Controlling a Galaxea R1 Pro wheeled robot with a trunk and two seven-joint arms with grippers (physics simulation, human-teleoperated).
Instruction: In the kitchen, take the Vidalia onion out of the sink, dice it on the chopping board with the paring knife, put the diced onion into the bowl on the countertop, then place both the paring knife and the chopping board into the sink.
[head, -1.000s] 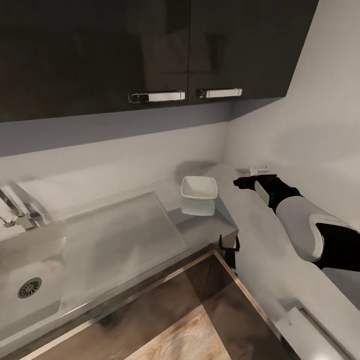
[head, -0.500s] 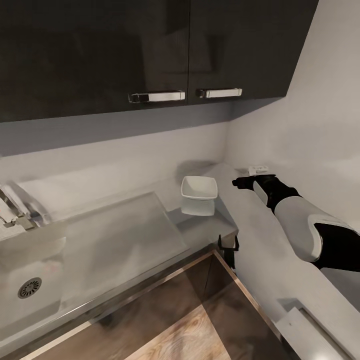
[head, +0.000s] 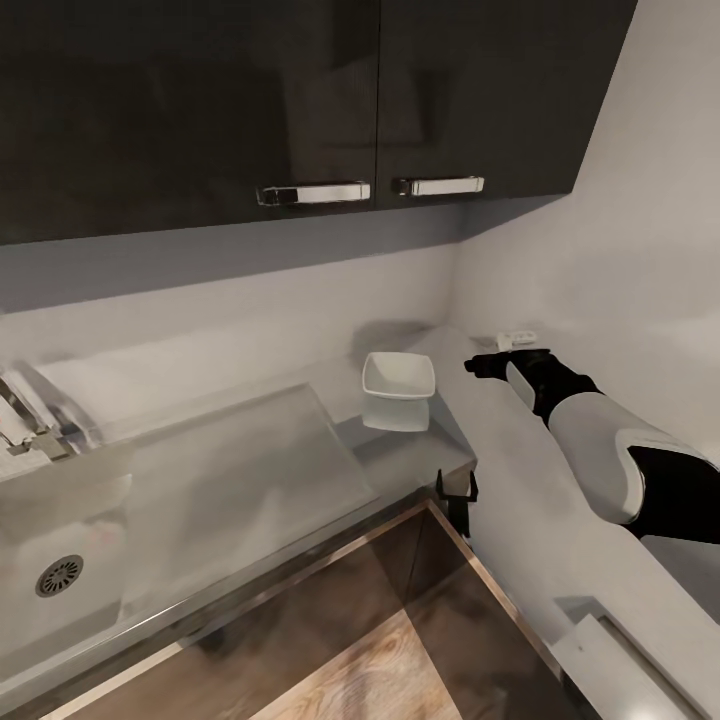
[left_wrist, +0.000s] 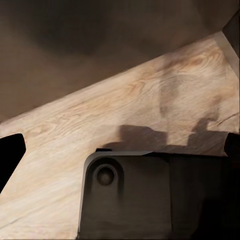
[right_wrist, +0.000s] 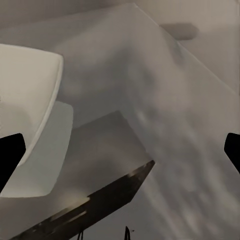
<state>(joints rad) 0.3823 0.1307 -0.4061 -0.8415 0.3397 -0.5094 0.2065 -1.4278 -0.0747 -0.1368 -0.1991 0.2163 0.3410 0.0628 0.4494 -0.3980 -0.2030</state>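
Pincer of the right arm (head: 480, 364) is raised at the corner, just beside the bowl, over the long smooth grey bench (head: 400, 455); from the head view I cannot tell whether it is open or closed, though in the right wrist view its two dark fingertips (right_wrist: 11, 159) stand well apart at the picture's edges with nothing between them, so I judge it open and empty. The left pincer (left_wrist: 120, 150) hangs over a pale wooden floor (left_wrist: 130, 115), its tips also wide apart and empty.

By size: the rectangular grey steel sink (head: 60, 560) with its flat drainboard lies on the left, its round drain bare. The shallow white squarish bowl (head: 398, 377) stands near the bench's corner and looks empty.

I judge the task hardly begun: nothing is gripped, so fetching, dicing, filling and putting away all remain.
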